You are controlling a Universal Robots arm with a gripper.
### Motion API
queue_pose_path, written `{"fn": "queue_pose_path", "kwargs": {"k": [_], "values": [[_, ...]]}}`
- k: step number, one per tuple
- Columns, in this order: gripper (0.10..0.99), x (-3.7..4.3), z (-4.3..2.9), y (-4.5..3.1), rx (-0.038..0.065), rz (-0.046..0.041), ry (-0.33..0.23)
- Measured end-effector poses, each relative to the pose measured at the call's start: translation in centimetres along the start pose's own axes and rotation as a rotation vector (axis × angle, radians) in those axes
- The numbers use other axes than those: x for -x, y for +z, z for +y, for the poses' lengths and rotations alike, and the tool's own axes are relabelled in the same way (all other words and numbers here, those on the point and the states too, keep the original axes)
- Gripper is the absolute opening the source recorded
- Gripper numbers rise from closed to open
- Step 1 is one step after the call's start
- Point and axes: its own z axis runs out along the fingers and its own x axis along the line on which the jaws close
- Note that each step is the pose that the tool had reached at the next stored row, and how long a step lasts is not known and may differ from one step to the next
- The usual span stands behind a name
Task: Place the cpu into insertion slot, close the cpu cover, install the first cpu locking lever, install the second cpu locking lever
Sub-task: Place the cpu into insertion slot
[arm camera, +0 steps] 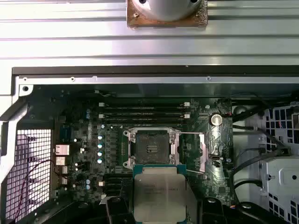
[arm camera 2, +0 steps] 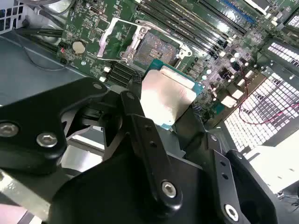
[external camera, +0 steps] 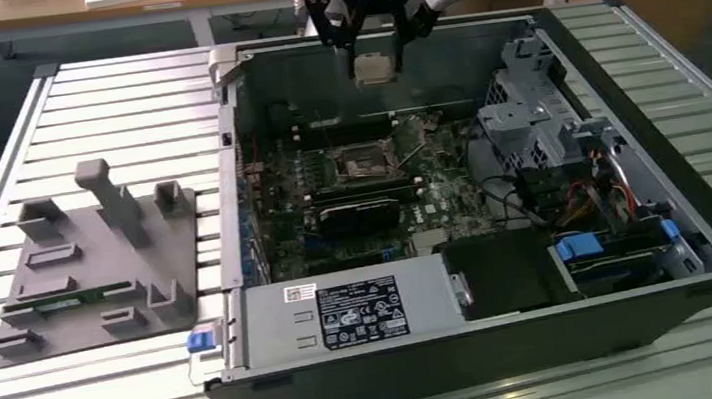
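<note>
Cpu [arm camera: 159, 193]: pinched by opposite edges between the black fingers [arm camera 2: 136, 100] of the gripper [external camera: 372, 57], silvery metal top turned toward both wrist cameras, thin green edge showing round it. Jaws narrowed to the cpu's width, nothing else in their hold. Hanging in the air in the exterior view, above the open case [external camera: 482, 356] near its far wall, well clear of the board [external camera: 334, 247] below.

Slot [arm camera: 152, 148]: bare, a dark square with a silver rim, near the middle of the board. Not touching the cpu, though no gap shows between the two in either wrist view. Just beside long black memory slots [arm camera: 142, 112].

Cover [arm camera 2: 104, 39]: swung open, off the slot and to one side of it, a silver frame with board showing through its square window in the second wrist view. Upright or laid fully back: cannot tell.

Coin cell [arm camera: 215, 119] on the board, on the cover's side of the slot. Metal drive cage [external camera: 528, 119] and cables toward the exterior view's right of the board. Labelled metal box [external camera: 342, 312] at the case's near edge. Case standing on a slatted metal table [external camera: 90, 99]. Grey holder [external camera: 84, 281] with upright pegs on the table beside the case, at the exterior view's left.
</note>
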Motion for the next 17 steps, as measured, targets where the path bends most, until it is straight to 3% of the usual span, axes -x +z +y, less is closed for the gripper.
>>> {"fn": "queue_pose_path", "kwargs": {"k": [4,13,17], "values": [[0.537,0.0,0.0,0.0,0.0,-0.0008,0.009],[0.537,0.0,-0.01,0.14,0.003,-0.0146,0.164],[0.537,-0.23,-0.02,0.2,0.004,-0.0184,0.205]]}}
